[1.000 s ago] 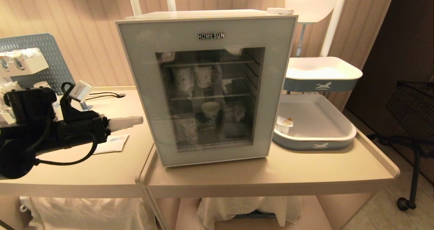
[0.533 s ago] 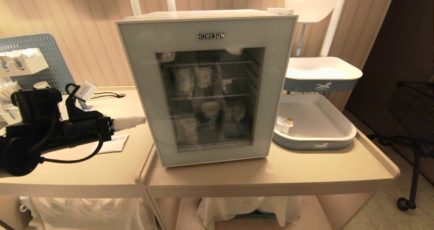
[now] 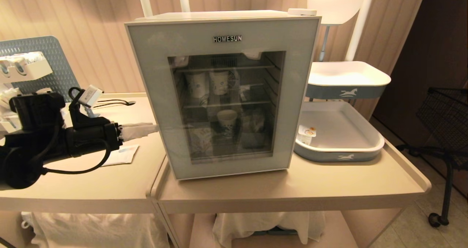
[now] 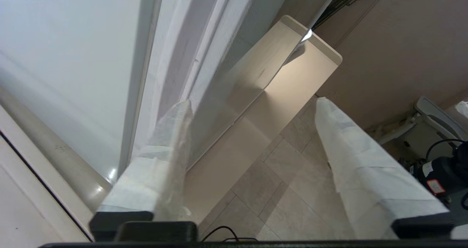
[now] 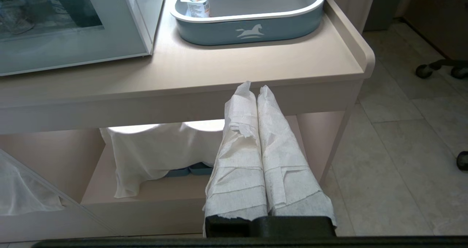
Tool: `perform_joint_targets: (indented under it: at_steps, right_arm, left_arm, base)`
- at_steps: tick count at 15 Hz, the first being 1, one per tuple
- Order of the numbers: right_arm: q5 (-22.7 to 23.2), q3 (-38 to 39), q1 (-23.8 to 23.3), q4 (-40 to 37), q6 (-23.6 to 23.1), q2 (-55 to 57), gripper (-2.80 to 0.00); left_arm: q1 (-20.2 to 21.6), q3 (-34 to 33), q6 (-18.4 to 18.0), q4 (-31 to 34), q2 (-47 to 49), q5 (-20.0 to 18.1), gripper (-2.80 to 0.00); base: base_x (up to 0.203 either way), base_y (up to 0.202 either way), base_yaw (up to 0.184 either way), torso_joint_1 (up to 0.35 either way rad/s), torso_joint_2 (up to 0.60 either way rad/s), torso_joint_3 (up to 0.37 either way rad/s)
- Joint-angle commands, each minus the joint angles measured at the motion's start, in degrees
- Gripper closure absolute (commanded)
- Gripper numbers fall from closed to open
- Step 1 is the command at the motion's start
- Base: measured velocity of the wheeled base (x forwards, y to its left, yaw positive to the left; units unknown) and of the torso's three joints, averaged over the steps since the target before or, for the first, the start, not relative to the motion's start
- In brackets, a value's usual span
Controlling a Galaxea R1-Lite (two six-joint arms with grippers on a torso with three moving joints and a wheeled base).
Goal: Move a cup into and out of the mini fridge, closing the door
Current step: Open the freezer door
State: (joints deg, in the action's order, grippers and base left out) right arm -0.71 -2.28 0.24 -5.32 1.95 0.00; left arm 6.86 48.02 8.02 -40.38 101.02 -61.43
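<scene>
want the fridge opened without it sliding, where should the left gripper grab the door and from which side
Grip the door by its free vertical edge on the robot's left, coming in level from that side. No handle shows; the door is a flat frame standing slightly proud of the mini fridge. The left gripper is open there already, one fingertip at the seam, the other in front.

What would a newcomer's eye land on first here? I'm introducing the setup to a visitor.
First the mini fridge, centre of the table, its door shut with paper cups behind the glass. Next the left gripper, fingers open at the door's left edge. Then the cup in the grey-blue tray right of the fridge.
</scene>
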Motion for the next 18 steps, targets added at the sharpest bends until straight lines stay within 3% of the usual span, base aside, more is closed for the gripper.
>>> perform_joint_targets:
  at_steps: [1, 18]
  right_arm:
    - [0.0, -0.01, 0.02, -0.05, -0.02, 0.09, 0.0]
    - [0.0, -0.01, 0.02, -0.05, -0.02, 0.09, 0.0]
  left_arm:
    - [-0.01, 0.6, -0.02, -0.23, 0.62, -0.42, -2.8]
    - [-5.9, 5.15, -0.11, -4.45, 7.17, -0.62, -2.8]
  base:
    - [0.0, 0.0, 0.0, 0.0, 0.0, 0.0]
    - [0.0, 0.0, 0.0, 0.0, 0.0, 0.0]
